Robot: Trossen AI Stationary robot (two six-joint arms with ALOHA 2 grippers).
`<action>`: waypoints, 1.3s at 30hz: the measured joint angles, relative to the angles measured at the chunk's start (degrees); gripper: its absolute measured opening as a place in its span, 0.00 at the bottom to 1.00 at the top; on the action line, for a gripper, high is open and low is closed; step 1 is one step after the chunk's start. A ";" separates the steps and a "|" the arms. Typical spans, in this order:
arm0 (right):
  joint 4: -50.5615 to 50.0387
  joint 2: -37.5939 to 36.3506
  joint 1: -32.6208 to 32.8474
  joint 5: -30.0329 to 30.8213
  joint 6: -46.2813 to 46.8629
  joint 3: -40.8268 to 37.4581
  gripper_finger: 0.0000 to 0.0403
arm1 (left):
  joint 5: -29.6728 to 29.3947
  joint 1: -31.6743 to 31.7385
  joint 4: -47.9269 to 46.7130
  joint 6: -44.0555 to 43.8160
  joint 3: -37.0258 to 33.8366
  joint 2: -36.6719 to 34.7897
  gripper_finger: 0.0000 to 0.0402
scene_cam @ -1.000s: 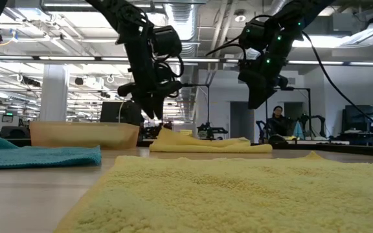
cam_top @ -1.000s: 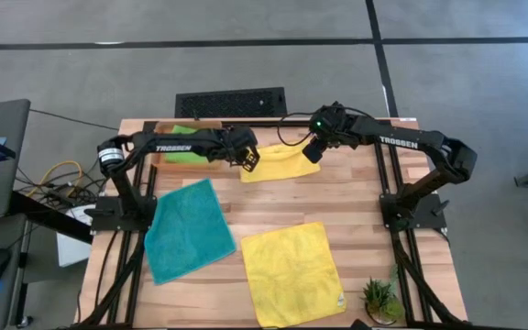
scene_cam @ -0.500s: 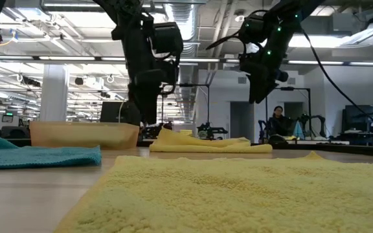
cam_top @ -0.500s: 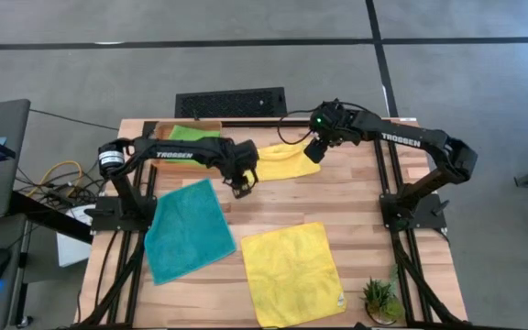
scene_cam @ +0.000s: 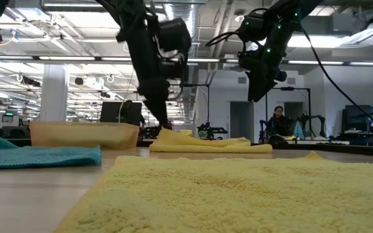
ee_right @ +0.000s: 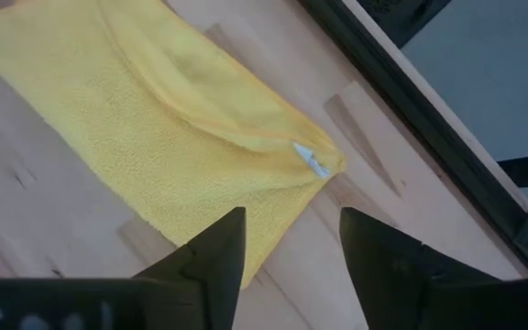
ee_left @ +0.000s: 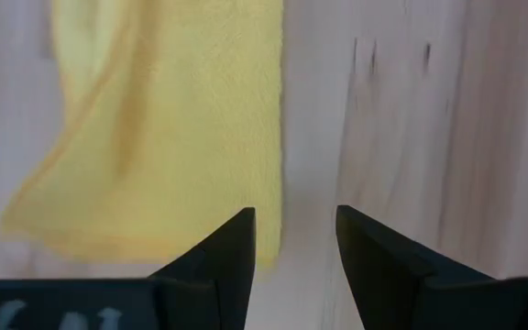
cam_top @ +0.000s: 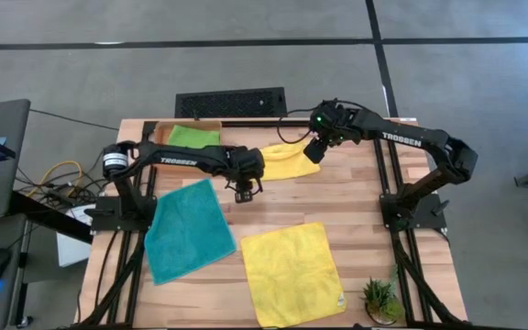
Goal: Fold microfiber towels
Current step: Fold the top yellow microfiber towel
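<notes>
From above, 4 towels show on the wooden table. The folded yellow towel lies at the far middle, its long axis running across the table from the left arm's side to the right arm's. The flat yellow towel is spread open at the near middle, and the teal towel lies open and slightly skewed on the left side. The lime green towel sits inside the orange tray at the far left corner; nothing else shows in that tray.

The low view hides the tray's contents behind its wall, yet it shows what the overhead cannot: both grippers hang clear above the tabletop, and the folded towel is a low mound with a raised hump at its left end.

The left gripper is over bare wood just beside the folded towel's left end; its wrist camera shows the fingers parted and empty, the towel's edge just ahead. The right gripper hovers over the towel's right end, jaws released and holding nothing, and only its wrist view reveals a small white tag at the folded corner.

A small potted plant stands at the near right corner.
</notes>
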 joint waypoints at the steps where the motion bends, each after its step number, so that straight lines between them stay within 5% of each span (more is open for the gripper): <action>1: 0.02 0.00 -0.02 0.00 0.00 0.00 0.49 | 0.27 0.00 0.05 -0.01 0.00 0.97 0.36; 10: -0.11 -0.07 -0.02 0.00 -1.33 0.02 0.48 | -6.05 -0.57 0.21 -0.11 -0.04 5.38 0.36; 32: 0.10 -0.15 -0.02 0.00 -2.56 0.02 0.45 | -2.80 1.99 -0.69 1.54 0.30 8.77 0.36; 39: 0.08 -0.20 -0.02 0.00 -2.49 0.02 0.45 | -1.78 2.06 -1.78 0.52 0.25 8.93 0.14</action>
